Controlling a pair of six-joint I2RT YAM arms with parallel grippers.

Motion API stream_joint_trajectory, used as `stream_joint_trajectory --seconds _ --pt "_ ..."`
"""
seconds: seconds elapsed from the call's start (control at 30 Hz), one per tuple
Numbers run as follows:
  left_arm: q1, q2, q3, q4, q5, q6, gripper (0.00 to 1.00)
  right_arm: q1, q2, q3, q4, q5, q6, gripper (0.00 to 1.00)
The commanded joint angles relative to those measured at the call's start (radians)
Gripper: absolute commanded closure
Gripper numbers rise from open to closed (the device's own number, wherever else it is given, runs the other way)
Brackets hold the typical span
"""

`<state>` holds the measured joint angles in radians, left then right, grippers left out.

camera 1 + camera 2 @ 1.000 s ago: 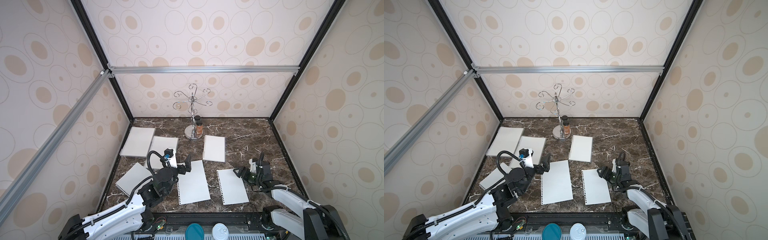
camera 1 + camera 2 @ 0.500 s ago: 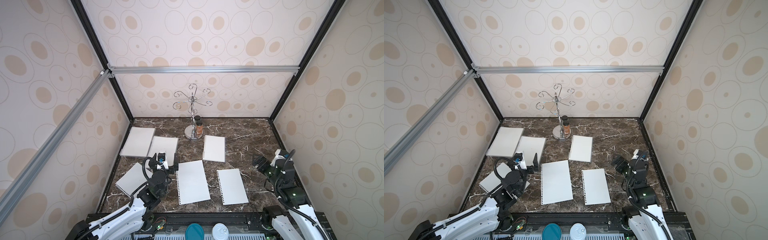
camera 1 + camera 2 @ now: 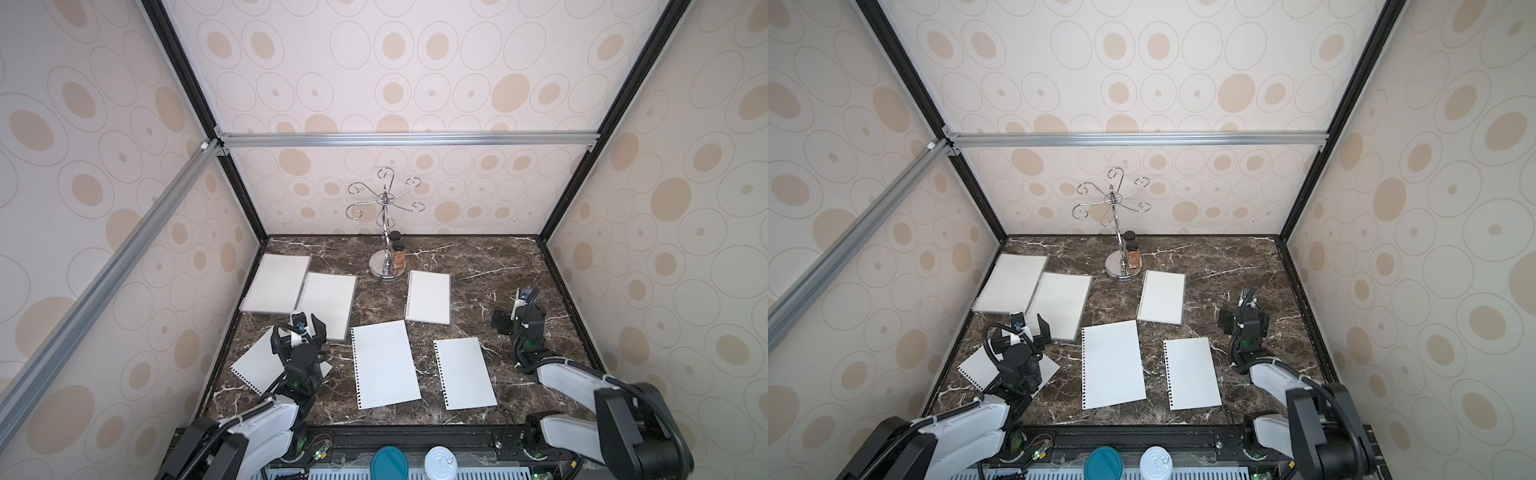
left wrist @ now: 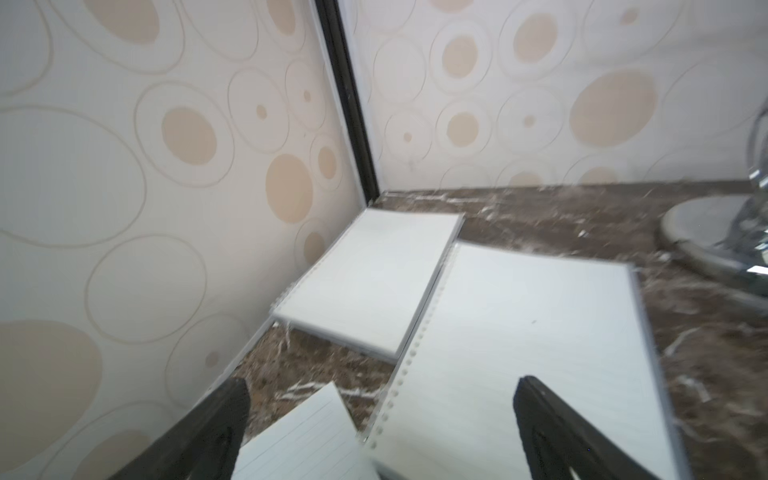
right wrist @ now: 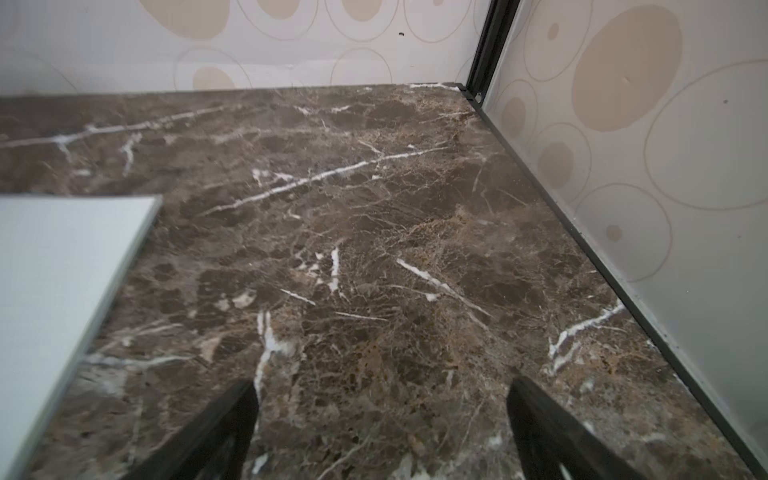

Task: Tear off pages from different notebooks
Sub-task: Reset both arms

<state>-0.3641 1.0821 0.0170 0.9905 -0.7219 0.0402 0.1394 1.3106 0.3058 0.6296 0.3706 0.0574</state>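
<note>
Left fingers [image 4: 544,432] and right fingers [image 5: 540,432] stood spread, holding nothing. Three notebooks [image 3: 429,297] lay toward the back of the counter [image 3: 490,266] (two by its left edge), three loose pages [image 3: 384,363] nearer its front edge.

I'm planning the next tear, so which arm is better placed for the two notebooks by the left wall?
Probably left: the left tool, open, hovers at the near edge of the nearer notebook, the corner notebook just beyond. The right tool, also open, is over bare table on the opposite side.
</note>
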Motion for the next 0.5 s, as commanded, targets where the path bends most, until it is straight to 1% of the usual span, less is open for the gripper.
stream_joint_trajectory --seconds 0.0,0.07,0.13,0.17,0.2,0.23,0.27,0.3,0.33,0.4,0.43,0.47 --pt "0.031 0.116 0.043 0.217 0.07 0.056 0.0 0.009 0.066 -0.004 0.254 -0.017 -0.098 0.02" --pt "0.036 0.239 0.088 0.305 0.056 0.112 0.0 -0.001 0.129 0.016 0.285 -0.062 -0.101 0.02" --pt "0.035 0.345 0.143 0.35 0.067 0.183 0.0 -0.035 0.219 0.031 0.33 -0.159 -0.092 0.02" --pt "0.036 0.398 0.163 0.398 0.067 0.222 0.0 -0.044 0.259 0.041 0.376 -0.173 -0.098 0.02" --pt "0.036 0.442 0.176 0.449 0.058 0.248 0.0 -0.045 0.249 0.049 0.328 -0.193 -0.101 0.01" --pt "0.037 0.459 0.2 0.425 0.027 0.248 0.0 -0.046 0.22 0.067 0.246 -0.202 -0.099 0.01" --pt "0.049 0.465 0.226 0.384 0.007 0.232 0.0 -0.049 0.212 0.082 0.211 -0.223 -0.1 0.01" --pt "0.063 0.464 0.237 0.358 0.011 0.221 0.0 -0.049 0.232 0.076 0.257 -0.231 -0.109 0.0" --pt "0.075 0.454 0.238 0.333 0.042 0.213 0.0 -0.049 0.245 0.071 0.288 -0.235 -0.112 0.0" --pt "0.096 0.411 0.225 0.278 0.15 0.186 0.0 -0.049 0.23 0.083 0.231 -0.233 -0.107 0.01" --pt "0.1 0.387 0.208 0.279 0.196 0.172 0.0 -0.05 0.221 0.093 0.198 -0.233 -0.102 0.0" --pt "0.107 0.366 0.178 0.314 0.277 0.151 0.0 -0.053 0.222 0.094 0.204 -0.235 -0.1 0.0"
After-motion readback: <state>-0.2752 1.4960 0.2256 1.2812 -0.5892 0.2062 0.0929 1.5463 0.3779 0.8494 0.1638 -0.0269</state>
